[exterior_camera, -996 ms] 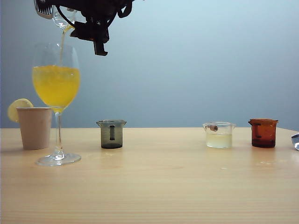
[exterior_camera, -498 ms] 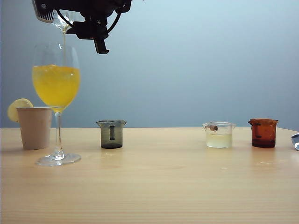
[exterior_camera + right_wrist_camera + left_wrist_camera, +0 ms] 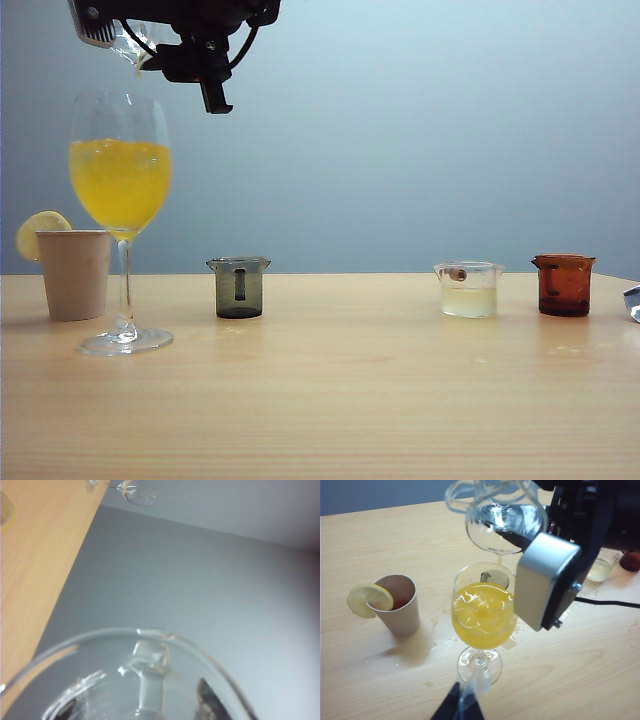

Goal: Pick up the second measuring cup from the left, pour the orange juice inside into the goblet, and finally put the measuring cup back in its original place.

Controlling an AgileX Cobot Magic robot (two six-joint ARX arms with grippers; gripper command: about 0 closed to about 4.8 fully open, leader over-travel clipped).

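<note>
Your right gripper is clasping the tipped, drained beaker above the goblet, which is holding the juice. Your left gripper: grip unreadable, hovering near the goblet's foot.

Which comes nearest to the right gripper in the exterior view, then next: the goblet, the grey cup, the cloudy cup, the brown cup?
The right gripper hangs upper left, holding the tipped measuring cup.
1. Goblet, directly below.
2. Grey cup, left of centre.
3. Cloudy cup, right.
4. Brown cup, far right.
</note>
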